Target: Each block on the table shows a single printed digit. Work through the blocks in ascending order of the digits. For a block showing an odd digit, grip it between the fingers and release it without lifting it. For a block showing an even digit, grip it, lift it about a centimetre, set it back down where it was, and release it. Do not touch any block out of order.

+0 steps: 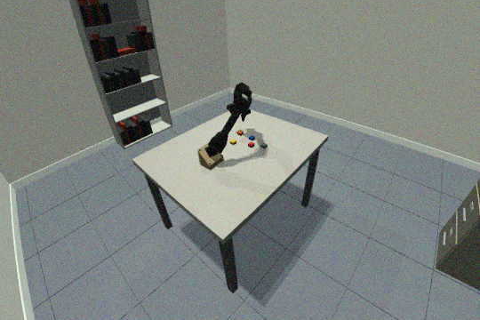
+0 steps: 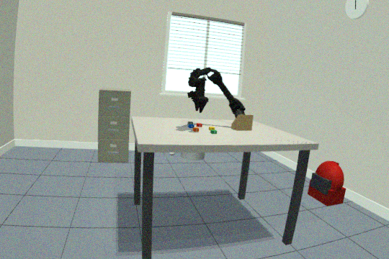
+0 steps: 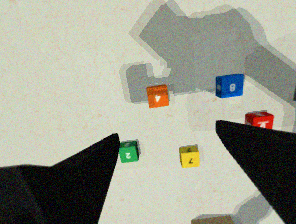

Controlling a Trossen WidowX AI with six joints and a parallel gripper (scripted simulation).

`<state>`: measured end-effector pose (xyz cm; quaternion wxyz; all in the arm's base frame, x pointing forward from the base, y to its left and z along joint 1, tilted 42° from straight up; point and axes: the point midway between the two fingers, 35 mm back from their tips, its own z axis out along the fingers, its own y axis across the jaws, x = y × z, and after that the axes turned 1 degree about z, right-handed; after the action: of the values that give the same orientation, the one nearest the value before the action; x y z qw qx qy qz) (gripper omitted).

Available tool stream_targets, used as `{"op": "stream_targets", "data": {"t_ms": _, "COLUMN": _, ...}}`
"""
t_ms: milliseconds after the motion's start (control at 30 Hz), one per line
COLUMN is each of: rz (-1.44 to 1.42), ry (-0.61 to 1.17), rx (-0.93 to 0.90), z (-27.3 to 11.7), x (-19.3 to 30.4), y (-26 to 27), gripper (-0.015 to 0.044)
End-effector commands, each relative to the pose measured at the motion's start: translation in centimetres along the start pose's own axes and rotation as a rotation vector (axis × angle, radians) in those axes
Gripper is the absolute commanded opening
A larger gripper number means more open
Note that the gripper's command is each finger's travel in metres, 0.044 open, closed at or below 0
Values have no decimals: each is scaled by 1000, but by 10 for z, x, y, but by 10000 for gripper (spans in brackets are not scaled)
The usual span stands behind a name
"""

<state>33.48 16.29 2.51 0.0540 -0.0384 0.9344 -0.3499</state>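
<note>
My gripper is open and empty, high above the blocks. In the wrist view the green block, digit 2, shows beside the left fingertip. The yellow block shows 7, the orange block 4, and the blue block 8. The red block is partly behind the right finger; its digit is partly hidden. A dark grey block has no readable digit.
The blocks stand on the pale table in front of the arm's brown base. The arm's shadow falls around the blue and orange blocks. A bookshelf, a filing cabinet and a red object stand away from the table.
</note>
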Motion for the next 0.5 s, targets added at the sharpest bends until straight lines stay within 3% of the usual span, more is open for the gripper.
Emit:
{"op": "stream_targets", "data": {"t_ms": 0, "rz": -3, "ry": -1, "rx": 2, "z": 0, "x": -1, "y": -1, "gripper": 400}}
{"op": "stream_targets", "data": {"t_ms": 367, "rz": -3, "ry": -1, "rx": 2, "z": 0, "x": -1, "y": -1, "gripper": 400}}
{"op": "stream_targets", "data": {"t_ms": 467, "rz": -4, "ry": -1, "rx": 0, "z": -1, "x": -7, "y": -29, "gripper": 400}}
